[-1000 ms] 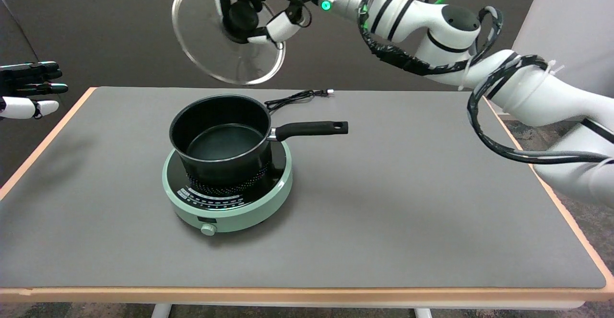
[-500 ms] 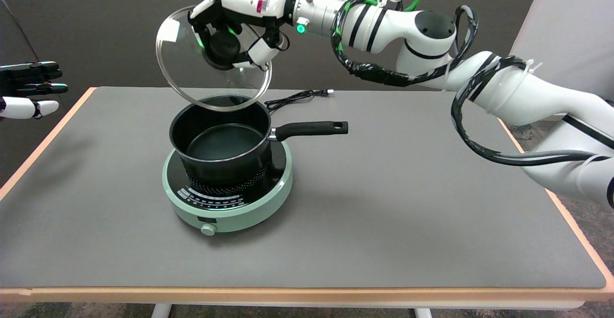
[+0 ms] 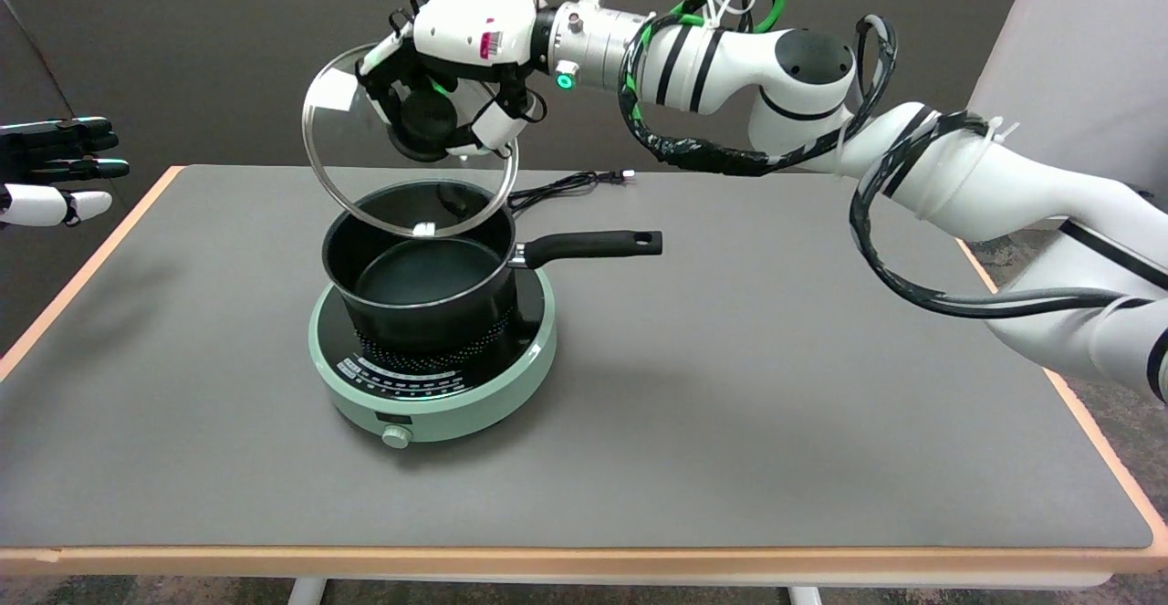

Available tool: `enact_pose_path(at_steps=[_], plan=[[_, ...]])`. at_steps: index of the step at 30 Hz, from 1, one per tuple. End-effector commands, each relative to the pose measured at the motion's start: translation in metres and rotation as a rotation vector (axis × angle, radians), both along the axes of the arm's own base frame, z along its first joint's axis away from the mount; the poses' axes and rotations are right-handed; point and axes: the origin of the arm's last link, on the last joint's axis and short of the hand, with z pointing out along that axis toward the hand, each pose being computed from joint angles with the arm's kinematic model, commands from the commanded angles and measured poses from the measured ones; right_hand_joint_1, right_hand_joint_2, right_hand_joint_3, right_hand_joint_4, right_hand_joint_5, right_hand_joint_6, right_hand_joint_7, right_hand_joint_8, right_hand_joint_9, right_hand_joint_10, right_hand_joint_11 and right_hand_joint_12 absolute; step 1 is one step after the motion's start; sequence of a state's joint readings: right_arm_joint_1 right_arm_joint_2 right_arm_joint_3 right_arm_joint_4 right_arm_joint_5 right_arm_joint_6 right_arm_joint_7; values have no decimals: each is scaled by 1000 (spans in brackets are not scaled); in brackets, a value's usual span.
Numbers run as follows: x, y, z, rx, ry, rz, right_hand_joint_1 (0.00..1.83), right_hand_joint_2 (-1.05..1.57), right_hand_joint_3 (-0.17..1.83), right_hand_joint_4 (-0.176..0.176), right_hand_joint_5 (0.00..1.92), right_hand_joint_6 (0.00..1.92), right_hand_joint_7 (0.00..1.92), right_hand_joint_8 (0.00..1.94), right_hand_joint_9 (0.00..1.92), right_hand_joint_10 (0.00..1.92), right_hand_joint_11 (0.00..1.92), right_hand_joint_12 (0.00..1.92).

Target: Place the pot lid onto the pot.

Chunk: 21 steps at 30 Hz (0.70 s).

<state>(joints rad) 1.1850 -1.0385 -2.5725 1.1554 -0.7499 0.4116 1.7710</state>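
A black pot (image 3: 420,263) with a long black handle pointing right stands open on a round mint-green hotplate (image 3: 433,377) at the table's left middle. Above its far rim hangs the glass pot lid (image 3: 365,176), steeply tilted with its face toward the camera. My right hand (image 3: 456,71) grips the lid's black knob from the side, fingers wrapped around it. The lid's lower edge overlaps the pot's back rim in the picture; whether they touch I cannot tell.
A black power cord (image 3: 566,185) lies on the grey mat (image 3: 776,386) behind the pot. The idle left hand (image 3: 55,172) hovers at the far left edge. The right arm spans the upper right above the table.
The right hand has carried the lid down and slightly left, from high above the table to just over the pot's back rim. The pot and hotplate have stayed put.
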Motion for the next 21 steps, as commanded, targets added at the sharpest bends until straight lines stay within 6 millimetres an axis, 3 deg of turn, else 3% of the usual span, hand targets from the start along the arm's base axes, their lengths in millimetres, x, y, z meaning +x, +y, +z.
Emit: enact_pose_path(at_steps=[1,5,9,21], plan=[[13,-2,-1,102,81,-14,1354,894,555,176,621,1188,873,1321,787,1566,590,1809],[25,-4,-7,128,95,-23,1350,911,545,176,650,1124,853,1350,807,1532,593,1818],[28,-8,-14,190,106,-137,1344,943,496,176,646,1104,835,1360,813,1526,580,1824],[12,-11,-23,223,176,-412,1328,1022,391,176,619,1073,783,1403,777,1538,454,1857]])
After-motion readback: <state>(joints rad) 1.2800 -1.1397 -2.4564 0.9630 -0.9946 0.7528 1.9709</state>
